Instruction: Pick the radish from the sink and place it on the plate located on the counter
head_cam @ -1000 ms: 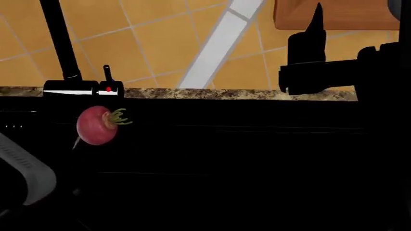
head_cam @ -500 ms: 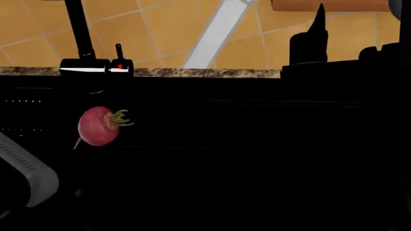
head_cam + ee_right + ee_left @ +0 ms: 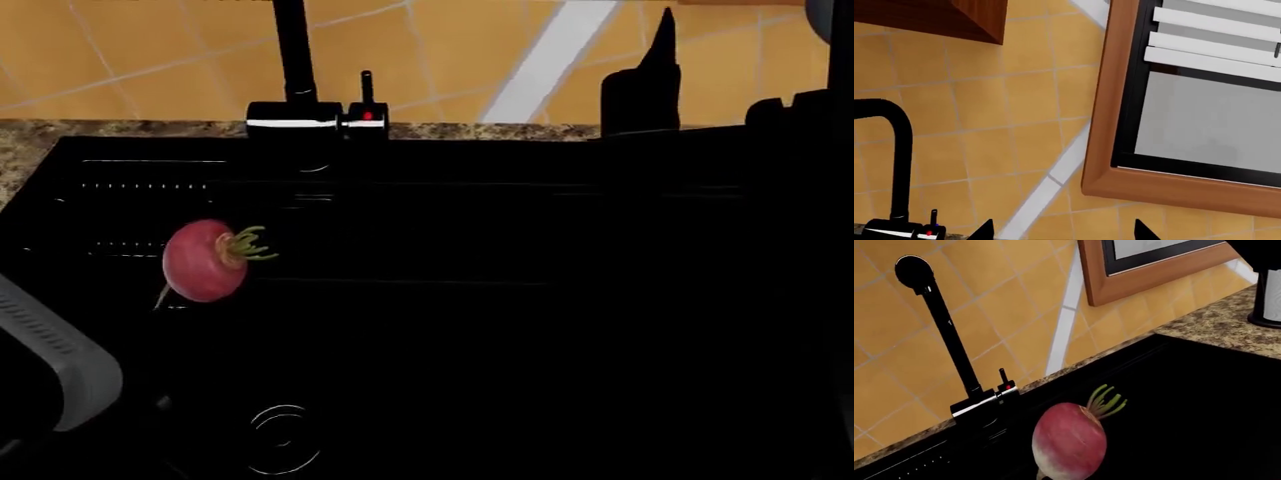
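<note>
The radish [image 3: 204, 261] hangs over the left side of the black sink [image 3: 534, 330], green stem pointing right; the left gripper's jaws are hidden, their state impossible to tell; the faucet [image 3: 296, 70] rises at the far rim against orange tiles; the right gripper [image 3: 1062, 229] is raised, fingertips parted, facing a wood-framed window [image 3: 1201, 110]; a drain [image 3: 283, 438] glints near.

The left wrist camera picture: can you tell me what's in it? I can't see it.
A pink-red radish with a green stem stub shows against the black sink. Behind it a tall black faucet rises before orange wall tiles, and speckled counter edges the sink.
</note>
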You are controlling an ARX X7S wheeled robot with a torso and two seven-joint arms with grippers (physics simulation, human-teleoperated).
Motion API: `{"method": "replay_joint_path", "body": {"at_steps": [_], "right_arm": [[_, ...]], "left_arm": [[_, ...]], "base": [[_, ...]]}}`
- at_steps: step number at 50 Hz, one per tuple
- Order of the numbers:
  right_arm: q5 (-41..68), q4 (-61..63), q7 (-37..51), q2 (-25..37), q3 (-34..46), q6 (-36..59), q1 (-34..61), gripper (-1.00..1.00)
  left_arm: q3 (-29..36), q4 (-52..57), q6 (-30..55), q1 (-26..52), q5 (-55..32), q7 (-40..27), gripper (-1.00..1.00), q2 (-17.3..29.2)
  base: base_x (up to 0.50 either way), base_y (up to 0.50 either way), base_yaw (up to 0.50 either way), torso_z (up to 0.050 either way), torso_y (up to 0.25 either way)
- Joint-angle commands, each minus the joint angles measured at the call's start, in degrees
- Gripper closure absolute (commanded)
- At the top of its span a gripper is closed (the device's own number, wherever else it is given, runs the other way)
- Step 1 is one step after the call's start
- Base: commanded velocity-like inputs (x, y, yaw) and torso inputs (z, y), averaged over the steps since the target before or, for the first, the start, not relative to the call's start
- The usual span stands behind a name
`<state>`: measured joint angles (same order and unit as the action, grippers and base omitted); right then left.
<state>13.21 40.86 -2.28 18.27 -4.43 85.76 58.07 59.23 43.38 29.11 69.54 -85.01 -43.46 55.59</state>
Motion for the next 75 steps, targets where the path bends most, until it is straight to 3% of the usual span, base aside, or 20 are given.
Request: {"method": "replay_joint_path", "body": {"at_steps": [1, 75], "right_arm": [[-0.09, -0.56, 0.28, 0.04, 0.52, -0.56, -0.23, -1.0], [1.93, -0.39, 1.82, 0.96, 0.37, -0.99, -0.33, -1.0]], "left_arm": [[-1.48, -0.21, -3.37, -0.73, -0.53, -0.3, 1.0, -0.36], [-1.88, -0.19, -2.39, -0.15, -0.45, -0.3, 1.0, -0.83]], "base": [[-0.04, 0.36, 0.0, 0.0, 0.0], [0.0, 0.36, 0.0, 0.0, 0.0]]}}
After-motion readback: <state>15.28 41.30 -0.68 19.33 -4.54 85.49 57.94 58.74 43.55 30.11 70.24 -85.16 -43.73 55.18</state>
